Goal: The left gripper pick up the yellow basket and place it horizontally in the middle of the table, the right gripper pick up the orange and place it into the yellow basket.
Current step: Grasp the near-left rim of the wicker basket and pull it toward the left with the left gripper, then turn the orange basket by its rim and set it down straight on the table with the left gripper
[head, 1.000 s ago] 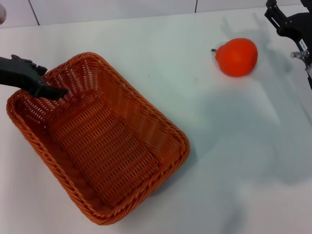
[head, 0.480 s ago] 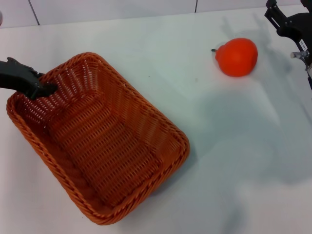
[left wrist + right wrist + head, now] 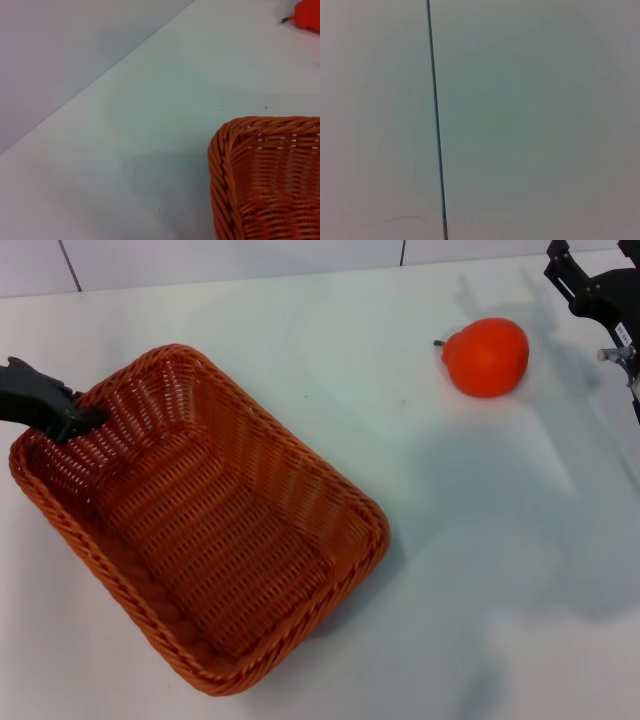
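The basket (image 3: 200, 530), a large orange-brown wicker one, lies askew on the left half of the white table (image 3: 330, 330). My left gripper (image 3: 80, 418) is at the basket's far-left rim, shut on it, with one finger inside the wall. A corner of the basket shows in the left wrist view (image 3: 265, 175). The orange (image 3: 487, 356) sits at the far right of the table, its stem nub pointing left; its edge also shows in the left wrist view (image 3: 307, 12). My right gripper (image 3: 592, 285) hangs at the upper right, beyond the orange and apart from it.
A tiled wall runs along the table's far edge (image 3: 230, 260). Bare tabletop lies between the basket and the orange (image 3: 470, 500). The right wrist view shows only a pale surface with a dark seam line (image 3: 436, 125).
My left gripper has drawn back to the left, from inside the basket to its rim. The basket's far-left end has shifted slightly left and up with it. The orange and right arm have not moved.
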Robot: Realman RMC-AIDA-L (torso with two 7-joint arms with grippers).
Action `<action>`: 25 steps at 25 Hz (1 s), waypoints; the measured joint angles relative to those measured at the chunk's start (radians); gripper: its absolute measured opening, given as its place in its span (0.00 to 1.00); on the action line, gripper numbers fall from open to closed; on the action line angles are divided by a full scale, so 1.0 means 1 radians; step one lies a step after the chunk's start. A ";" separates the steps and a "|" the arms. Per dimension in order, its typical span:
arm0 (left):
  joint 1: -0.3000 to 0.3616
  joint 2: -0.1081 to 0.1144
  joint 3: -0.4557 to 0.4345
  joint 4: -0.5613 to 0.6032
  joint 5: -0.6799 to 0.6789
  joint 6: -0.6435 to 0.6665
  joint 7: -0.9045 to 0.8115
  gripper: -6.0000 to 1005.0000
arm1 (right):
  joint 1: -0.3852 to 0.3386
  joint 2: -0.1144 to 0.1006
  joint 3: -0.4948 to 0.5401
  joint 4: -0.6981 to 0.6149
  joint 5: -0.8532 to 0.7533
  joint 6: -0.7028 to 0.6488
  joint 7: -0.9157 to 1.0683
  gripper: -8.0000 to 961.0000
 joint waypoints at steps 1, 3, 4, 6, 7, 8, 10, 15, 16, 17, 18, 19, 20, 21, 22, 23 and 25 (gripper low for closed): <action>0.000 0.000 -0.001 0.000 0.000 0.002 -0.004 0.21 | 0.000 0.000 0.000 0.000 0.000 0.000 0.000 0.96; 0.000 0.003 -0.001 0.000 0.000 0.008 -0.024 0.21 | 0.001 0.000 0.000 0.000 0.000 0.000 0.001 0.96; -0.001 0.007 -0.001 -0.002 0.000 0.011 -0.042 0.21 | 0.001 0.000 0.000 0.000 0.000 0.000 0.001 0.96; -0.006 0.019 -0.002 -0.007 0.000 0.027 -0.090 0.20 | 0.002 0.000 -0.001 0.000 0.000 0.000 0.001 0.96; -0.008 0.026 -0.002 -0.010 0.000 0.039 -0.114 0.20 | 0.003 0.000 -0.001 0.000 0.000 0.000 0.001 0.96; -0.009 0.032 -0.002 -0.012 0.000 0.047 -0.131 0.20 | 0.003 0.000 -0.001 0.000 0.000 0.000 0.001 0.96; -0.011 0.042 -0.003 -0.015 0.000 0.064 -0.193 0.20 | 0.004 0.000 -0.001 0.000 0.000 0.000 0.001 0.96; -0.013 0.062 -0.046 -0.029 -0.016 0.091 -0.297 0.19 | 0.008 0.000 -0.002 0.000 0.000 0.006 0.002 0.95; -0.017 0.065 -0.068 -0.036 -0.018 0.101 -0.301 0.19 | 0.009 0.000 -0.002 0.000 0.000 0.009 0.002 0.95; -0.020 0.069 -0.089 -0.045 -0.020 0.110 -0.306 0.19 | 0.010 0.000 -0.002 0.000 0.000 0.011 0.002 0.95; -0.026 0.074 -0.117 -0.057 -0.020 0.121 -0.316 0.19 | 0.011 0.000 -0.002 0.000 0.000 0.014 0.002 0.95; -0.031 0.081 -0.142 -0.072 -0.022 0.131 -0.329 0.19 | 0.011 0.000 -0.002 0.000 0.000 0.015 0.002 0.95; -0.034 0.086 -0.161 -0.084 -0.022 0.139 -0.341 0.19 | 0.011 0.000 -0.002 0.000 0.000 0.016 0.002 0.95; -0.036 0.091 -0.177 -0.096 -0.023 0.144 -0.353 0.18 | 0.012 0.000 -0.002 0.000 0.000 0.017 0.002 0.95; -0.036 0.098 -0.206 -0.117 -0.025 0.147 -0.378 0.18 | 0.012 -0.001 -0.002 0.000 0.000 0.019 0.002 0.95; -0.036 0.098 -0.206 -0.117 -0.025 0.147 -0.378 0.18 | 0.013 -0.001 -0.002 0.000 0.000 0.023 0.002 0.95; -0.028 0.097 -0.217 -0.125 -0.026 0.140 -0.399 0.18 | 0.013 -0.001 -0.002 -0.001 0.000 0.024 0.002 0.95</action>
